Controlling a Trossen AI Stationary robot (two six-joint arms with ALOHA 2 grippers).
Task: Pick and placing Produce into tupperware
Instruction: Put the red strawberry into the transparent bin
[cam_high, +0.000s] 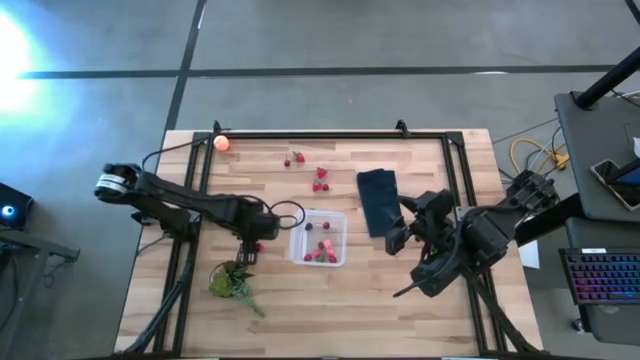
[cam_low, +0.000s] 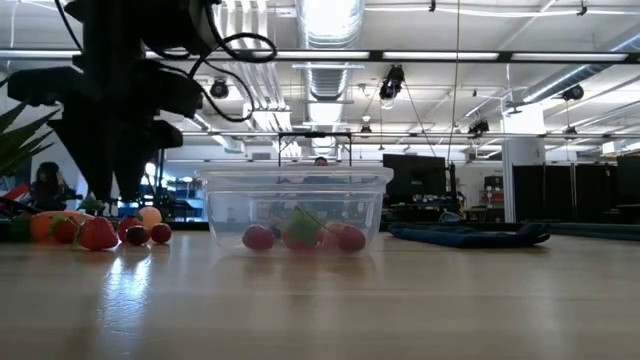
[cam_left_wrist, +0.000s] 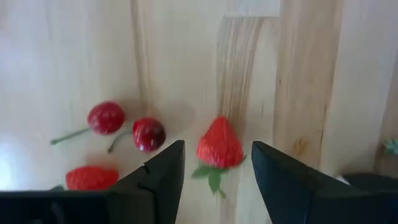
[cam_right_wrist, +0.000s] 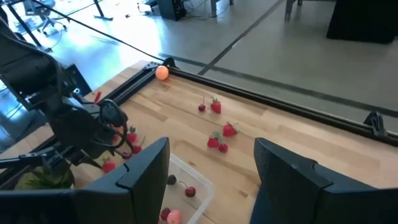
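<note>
Produce lies scattered on the pale wooden table (cam_high: 400, 290). At far left, a small round peach-orange ball (cam_high: 222, 142) sits at the table's far edge, and a green leafy bunch (cam_high: 232, 282) lies near the front. The left gripper (cam_left_wrist: 216, 165), just left of the box, hangs above the wood with fingers spread around a small red strawberry (cam_left_wrist: 219, 144), not touching it; two dark red cherries (cam_left_wrist: 127, 126) lie beside it. The clear, rounded-square plastic tupperware (cam_high: 319, 238) at centre holds several red pieces. More red berries (cam_high: 320, 180) lie beyond it. Right of the box lies a dark navy folded cloth (cam_high: 378, 199). The right gripper (cam_right_wrist: 211, 165) waits at right, fingers apart, holding nothing.
</note>
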